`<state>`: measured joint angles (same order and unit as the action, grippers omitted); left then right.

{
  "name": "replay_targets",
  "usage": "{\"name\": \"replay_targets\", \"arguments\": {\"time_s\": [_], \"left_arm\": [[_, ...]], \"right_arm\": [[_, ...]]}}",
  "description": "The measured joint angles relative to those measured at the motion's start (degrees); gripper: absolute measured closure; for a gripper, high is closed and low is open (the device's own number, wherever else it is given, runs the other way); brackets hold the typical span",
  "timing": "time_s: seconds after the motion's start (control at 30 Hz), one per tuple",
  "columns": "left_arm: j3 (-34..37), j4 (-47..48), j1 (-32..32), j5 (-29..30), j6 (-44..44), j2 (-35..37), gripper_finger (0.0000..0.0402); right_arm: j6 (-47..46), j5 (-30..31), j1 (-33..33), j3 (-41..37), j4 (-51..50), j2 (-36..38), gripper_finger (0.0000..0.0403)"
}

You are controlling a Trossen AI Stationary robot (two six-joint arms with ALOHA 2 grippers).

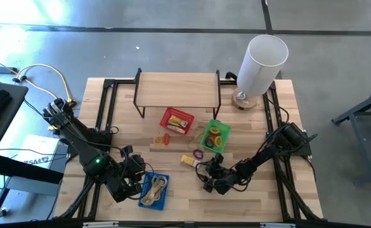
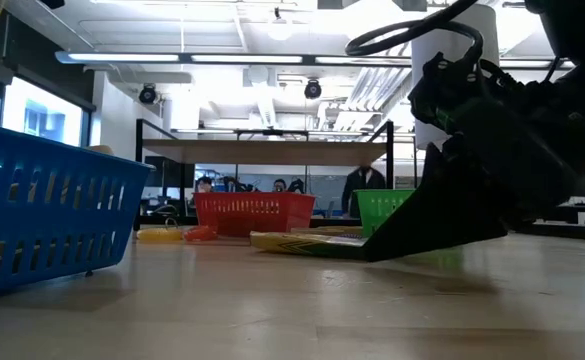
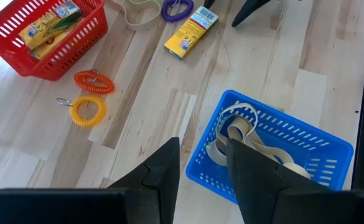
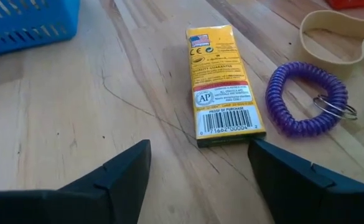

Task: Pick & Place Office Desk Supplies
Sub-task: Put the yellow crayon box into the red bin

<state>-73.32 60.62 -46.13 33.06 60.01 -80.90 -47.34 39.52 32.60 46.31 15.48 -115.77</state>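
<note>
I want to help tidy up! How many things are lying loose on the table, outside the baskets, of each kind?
Coil loops: 3 (purple loop, orange loop, yellow loop)
Yellow box: 1
Tan band: 1
Total: 5 that I can see

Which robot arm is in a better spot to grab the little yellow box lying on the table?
The right one, probably. The right gripper sits open just in front of the yellow box, fingers either side of its near end. The left gripper hovers over the blue basket, farther from the box.
</note>
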Motion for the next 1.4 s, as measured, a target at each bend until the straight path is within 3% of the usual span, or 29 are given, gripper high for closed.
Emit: {"name": "replay_targets", "arguments": {"time_s": [0.3, 0.87, 1.4], "left_arm": [[0.0, -0.3, 0.0, 0.0, 0.0, 0.0, 0.0277], [0.0, -0.3, 0.0, 0.1, 0.0, 0.0, 0.0277], [0.0, -0.5, 0.0, 0.4, 0.0, 0.0, 0.0277]], "right_arm": [[4.4, 1.3, 0.0, 0.0, -0.7, -0.1, 0.014], [3.0, 3.9, -1.1, 0.1, -3.2, 0.0, 0.014], [12.9, -0.1, -5.5, -0.3, 4.0, -0.3, 0.014]]}}
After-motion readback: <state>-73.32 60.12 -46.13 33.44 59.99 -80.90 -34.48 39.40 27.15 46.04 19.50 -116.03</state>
